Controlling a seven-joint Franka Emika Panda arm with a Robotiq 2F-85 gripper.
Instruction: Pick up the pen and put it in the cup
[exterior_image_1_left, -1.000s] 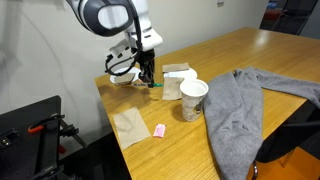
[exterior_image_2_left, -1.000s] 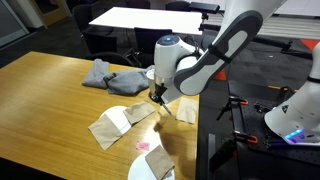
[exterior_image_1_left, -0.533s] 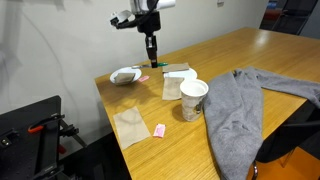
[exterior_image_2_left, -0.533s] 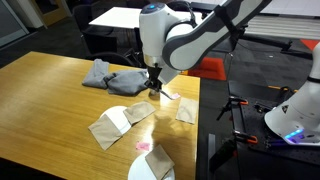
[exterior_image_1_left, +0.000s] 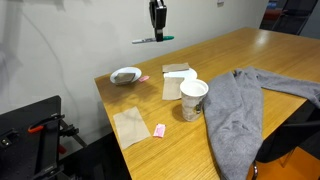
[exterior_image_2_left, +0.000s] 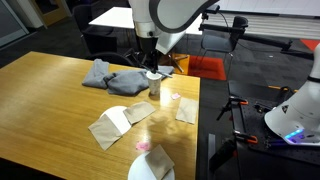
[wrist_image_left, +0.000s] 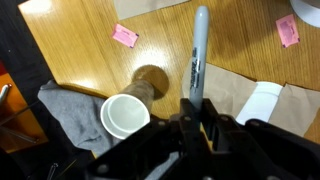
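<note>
a wooden counter (exterior_image_1_left: 230, 50) carries a scatter of things. a shallow white bowl (exterior_image_1_left: 126, 75) sits near one corner, and brown paper napkins (exterior_image_1_left: 130, 125) lie flat. a small pink packet (exterior_image_1_left: 160, 130) rests by the near edge, and a crumpled grey cloth (exterior_image_1_left: 240, 105) spreads just beside the cup (exterior_image_1_left: 193, 98). the white paper cup stands upright with its mouth open. one of the napkins lies at its far side and the edge of the cloth is close on the other.

high above the counter, the pincer (exterior_image_1_left: 157, 32) is closed narrowly on the pen (exterior_image_1_left: 143, 41). the pen lies level in the grip and sticks out to both sides in an exterior view.

in the wrist view the pen (wrist_image_left: 197, 55) runs straight out from between the dark jaws of the pincer (wrist_image_left: 195, 110). the cup (wrist_image_left: 125, 115) is seen from above, off to one side of the pen and well below it, its rim next to the grey cloth (wrist_image_left: 70, 110).
</note>
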